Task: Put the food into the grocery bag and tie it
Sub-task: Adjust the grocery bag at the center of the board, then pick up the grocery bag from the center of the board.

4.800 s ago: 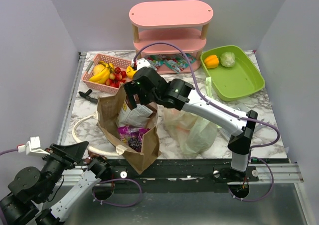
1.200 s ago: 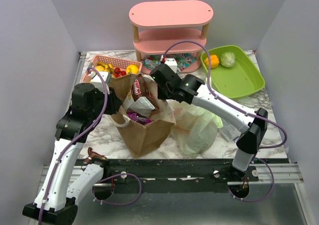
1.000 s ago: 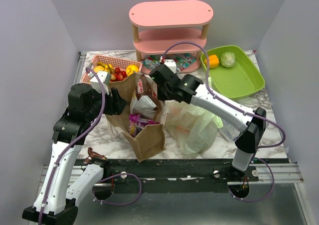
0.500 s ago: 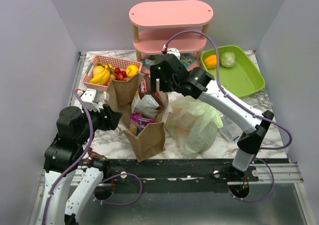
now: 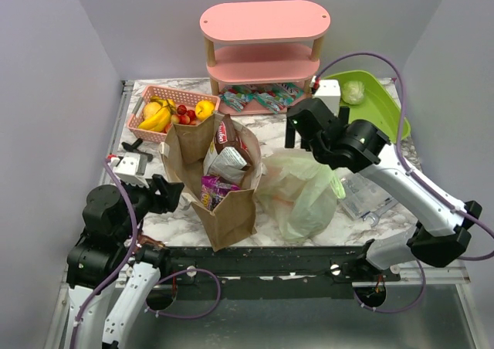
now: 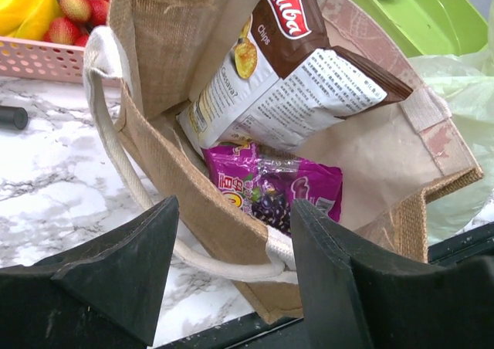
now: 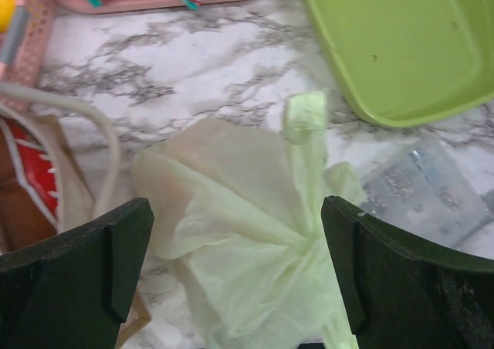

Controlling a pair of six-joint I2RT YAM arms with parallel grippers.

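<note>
Two tools are pictured with jaws parted and nothing gripped over a marble worktop (image 5: 266, 129). The right tool (image 7: 235, 206) is held spread wide directly above the grocery bag (image 7: 255, 241), which is seen lying crumpled on the worktop just beneath its fingers. The bag's length is judged to run straight away from the tool, from the bunched body nearest the fingers out to a loop handle (image 7: 306, 116) pointing at the green tray (image 7: 401, 55) beyond. The right arm is plainly the nearer one, and a descent onto the handle or mouth is what the coming move is thought to turn on. The left tool (image 6: 234, 210), likewise released, is aimed at a brown paper bag (image 6: 185, 194) just ahead of it, in which a white-and-brown snack pack (image 6: 285, 79) is propped above a purple pack (image 6: 274, 187). That food is not yet in the grocery bag, and what the thin plastic already holds cannot be told. The paper bag is set close against the grocery bag on the right tool's left, between the left tool and it. A clear wrapper (image 7: 417, 183) is seen to the right tool's right, a pink basket (image 5: 176, 92) of fruit beyond the left tool, and a pink shelf (image 5: 262, 21) further off.
</note>
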